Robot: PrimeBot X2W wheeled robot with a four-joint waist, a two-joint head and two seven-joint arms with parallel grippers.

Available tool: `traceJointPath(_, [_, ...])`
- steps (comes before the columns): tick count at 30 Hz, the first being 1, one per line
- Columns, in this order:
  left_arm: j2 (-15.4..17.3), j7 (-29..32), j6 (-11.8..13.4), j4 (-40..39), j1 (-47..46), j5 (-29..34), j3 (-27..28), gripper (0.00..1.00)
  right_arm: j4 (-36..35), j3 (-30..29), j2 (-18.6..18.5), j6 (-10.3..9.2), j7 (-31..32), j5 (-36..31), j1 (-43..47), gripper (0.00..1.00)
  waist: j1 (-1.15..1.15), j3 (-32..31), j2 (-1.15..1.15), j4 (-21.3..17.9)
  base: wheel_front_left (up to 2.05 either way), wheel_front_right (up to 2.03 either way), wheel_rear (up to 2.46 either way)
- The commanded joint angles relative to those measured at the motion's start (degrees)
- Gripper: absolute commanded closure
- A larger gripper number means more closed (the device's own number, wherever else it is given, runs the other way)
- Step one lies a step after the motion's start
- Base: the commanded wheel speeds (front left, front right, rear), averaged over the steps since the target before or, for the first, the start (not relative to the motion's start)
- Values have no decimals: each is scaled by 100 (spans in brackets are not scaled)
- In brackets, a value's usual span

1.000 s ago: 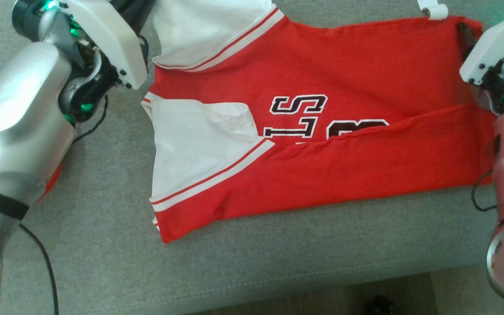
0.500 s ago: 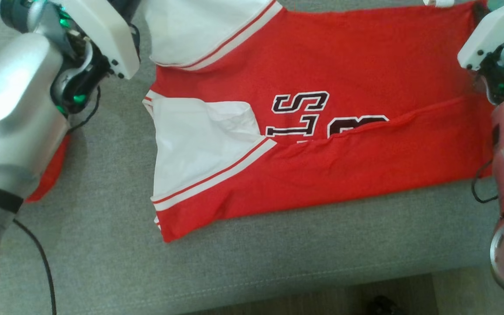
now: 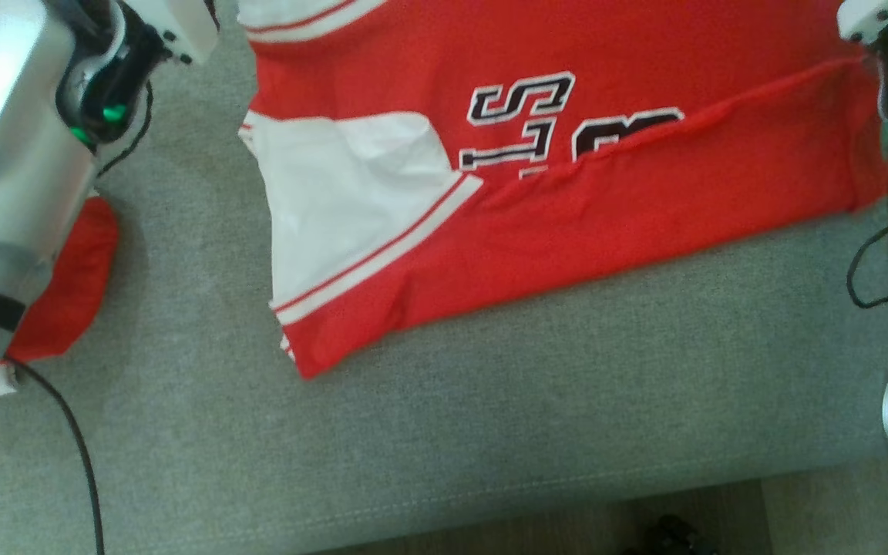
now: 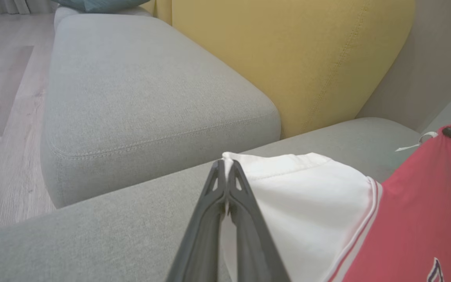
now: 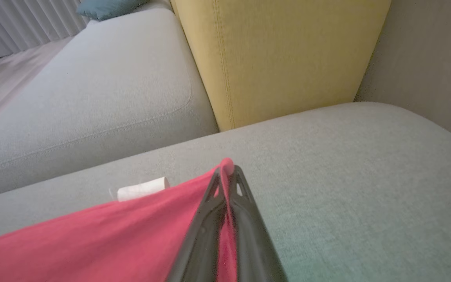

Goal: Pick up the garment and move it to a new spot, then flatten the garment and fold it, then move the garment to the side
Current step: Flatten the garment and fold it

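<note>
One red-and-white shirt (image 3: 567, 223) lies on the grey sofa seat (image 3: 490, 432) between two claws. The left claw (image 4: 225, 164) pinches its white sleeve edge; the right claw (image 5: 227, 170) pinches a red corner, one white tag (image 5: 143, 188) just beside it. The shirt's top edge is cut off in the head view; a fold (image 3: 721, 104) hides half its lettering (image 3: 521, 116).

Left hand (image 4: 225, 172) and right hand (image 5: 227, 172) are each pinched closed, long dark fingers (image 4: 206, 227) pressed together
</note>
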Motion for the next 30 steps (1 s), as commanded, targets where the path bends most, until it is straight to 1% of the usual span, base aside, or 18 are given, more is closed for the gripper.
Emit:
traceJointPath(1, [202,-100,42,-38,-406,63,281,100,-156,76,-20,-4,-208,55,-294,100,0,21,0,-4,0,0,0])
traceJointPath(5, [134,-300,58,118,-539,87,341,100,-121,86,-19,-4,-623,170,-457,100,0,67,0,2,0,0,0])
traceJointPath(8, [53,-435,52,218,-589,71,383,100,-7,111,-13,-4,-760,280,-516,100,0,71,0,19,0,0,0])
traceJointPath(13, [4,-524,-35,248,-483,135,250,100,140,263,-18,-4,-879,490,-440,100,0,0,0,38,0,0,0])
traceJointPath(17, [14,-580,-78,125,-282,128,174,100,206,364,-51,-4,-870,737,-284,100,0,-149,0,71,0,0,0])
traceJointPath(21, [70,-603,-65,-128,24,91,117,100,207,501,-101,-4,-718,1015,-34,100,0,-371,0,128,0,0,0])
traceJointPath(25, [185,-526,-13,-573,409,61,2,100,129,679,-194,-4,-514,1274,287,100,0,-615,0,181,0,0,0])
traceJointPath(27, [276,-446,53,-867,616,48,-62,100,66,782,-255,-4,-392,1400,462,100,0,-732,0,206,0,0,0])
traceJointPath(30, [438,-342,229,-1364,932,9,-116,100,-23,926,-362,-4,-184,1583,747,100,0,-914,0,244,0,0,0])
